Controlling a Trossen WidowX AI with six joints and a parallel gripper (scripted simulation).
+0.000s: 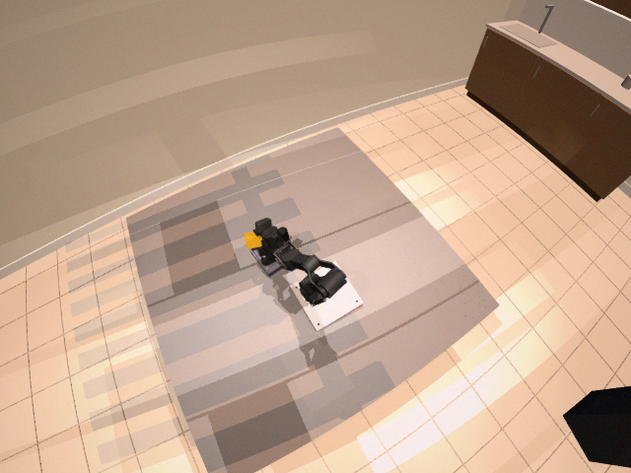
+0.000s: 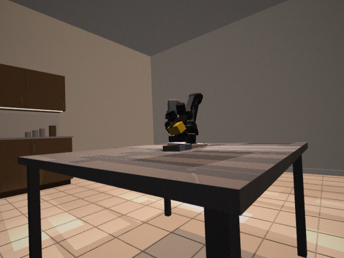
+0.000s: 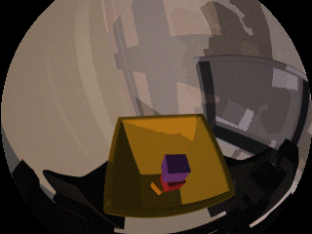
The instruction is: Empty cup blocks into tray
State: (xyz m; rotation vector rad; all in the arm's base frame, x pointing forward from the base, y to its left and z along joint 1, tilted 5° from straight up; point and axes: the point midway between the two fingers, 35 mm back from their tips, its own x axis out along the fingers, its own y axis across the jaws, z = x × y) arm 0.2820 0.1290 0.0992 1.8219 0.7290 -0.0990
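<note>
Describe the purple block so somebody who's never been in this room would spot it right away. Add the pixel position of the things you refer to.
Find the black arm on the table [image 2: 138, 169], then the yellow cup [image 1: 252, 239] [image 2: 177, 128] [image 3: 161, 129] in its gripper. Inside, the purple block [image 3: 175, 168] overlaps a red one [image 3: 171, 185]; its purple color distinguishes it from red and orange neighbors.

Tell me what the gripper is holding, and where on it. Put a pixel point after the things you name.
The yellow cup [image 1: 252, 239] [image 2: 177, 128] [image 3: 168, 128], gripped by two opposite side walls.

The gripper [image 3: 158, 147] is closed on the yellow cup [image 3: 214, 168], one finger at each side. The cup contains a purple block [image 3: 175, 168], a red block [image 3: 172, 185] partly beneath it, and an orange piece [image 3: 155, 188] adjacent. The tray [image 3: 249, 95] lies beyond the cup, toward the upper right.
</note>
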